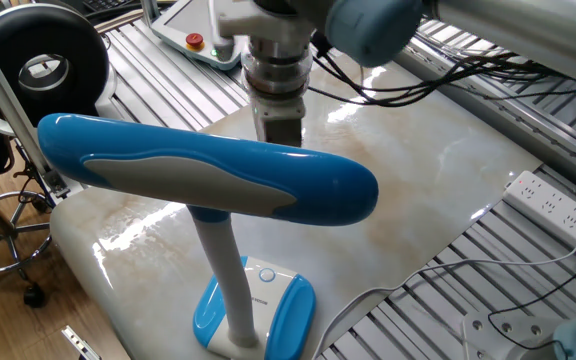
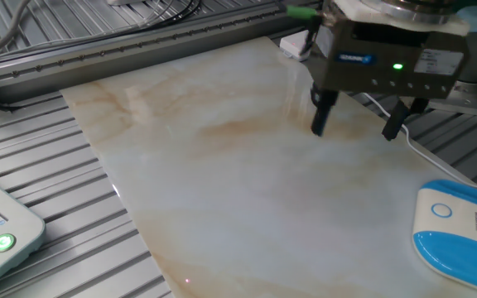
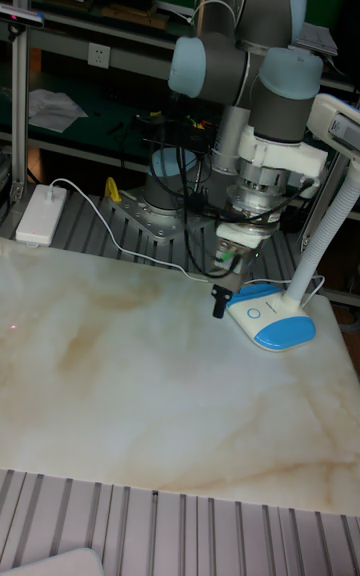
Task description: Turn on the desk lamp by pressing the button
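Observation:
The desk lamp has a long blue head (image 1: pixel 208 175) with a grey inlay, a white stalk (image 1: pixel 230 285) and a blue-and-white base (image 1: pixel 286 308). Its button (image 1: pixel 267 275), white with a light-blue ring, sits on the base's white panel. In the other fixed view the button (image 2: pixel 442 210) lies right of and below my gripper (image 2: pixel 357 126), whose two black fingers (image 2: pixel 320 116) hang apart, open and empty, above the marble. In the tall fixed view the gripper (image 3: pixel 218 302) hovers just left of the base (image 3: pixel 285 334). The lamp head hides the fingertips in one fixed view.
A white pendant (image 1: pixel 196 42) with a red button lies on the slatted table behind the arm; its green light (image 2: pixel 3 242) shows at the other view's lower left. A power strip (image 1: pixel 553 205) and cables (image 1: pixel 438 85) lie to the right. A black chair (image 1: pixel 38 65) stands at left.

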You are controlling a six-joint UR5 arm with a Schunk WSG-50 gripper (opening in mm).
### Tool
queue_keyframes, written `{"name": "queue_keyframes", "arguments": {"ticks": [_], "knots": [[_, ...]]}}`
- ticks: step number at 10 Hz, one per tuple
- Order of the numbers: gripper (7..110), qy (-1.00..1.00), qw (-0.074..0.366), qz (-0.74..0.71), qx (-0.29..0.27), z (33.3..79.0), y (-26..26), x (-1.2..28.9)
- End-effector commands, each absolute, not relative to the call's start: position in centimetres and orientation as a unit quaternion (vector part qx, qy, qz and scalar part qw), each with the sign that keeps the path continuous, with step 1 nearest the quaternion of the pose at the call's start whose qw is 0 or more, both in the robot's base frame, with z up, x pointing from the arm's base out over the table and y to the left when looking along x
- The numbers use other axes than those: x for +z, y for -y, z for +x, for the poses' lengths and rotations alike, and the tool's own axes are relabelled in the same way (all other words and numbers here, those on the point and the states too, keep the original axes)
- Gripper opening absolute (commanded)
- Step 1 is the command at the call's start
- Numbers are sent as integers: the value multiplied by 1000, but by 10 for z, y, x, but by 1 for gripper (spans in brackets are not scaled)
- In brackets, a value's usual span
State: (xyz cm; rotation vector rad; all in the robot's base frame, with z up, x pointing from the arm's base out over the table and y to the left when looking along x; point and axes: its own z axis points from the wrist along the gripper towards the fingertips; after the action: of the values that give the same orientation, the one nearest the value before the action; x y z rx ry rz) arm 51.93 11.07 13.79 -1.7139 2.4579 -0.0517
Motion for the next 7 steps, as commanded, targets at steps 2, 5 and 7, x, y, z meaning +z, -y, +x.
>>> {"name": "queue_keyframes", "arguments": {"ticks": [2, 5, 7], "knots": [[88, -711, 117, -693, -9, 523, -130, 142], [88, -728, 104, -678, -7, 515, -127, 139], [88, -728, 105, -678, -9, 516, -127, 140]]}}
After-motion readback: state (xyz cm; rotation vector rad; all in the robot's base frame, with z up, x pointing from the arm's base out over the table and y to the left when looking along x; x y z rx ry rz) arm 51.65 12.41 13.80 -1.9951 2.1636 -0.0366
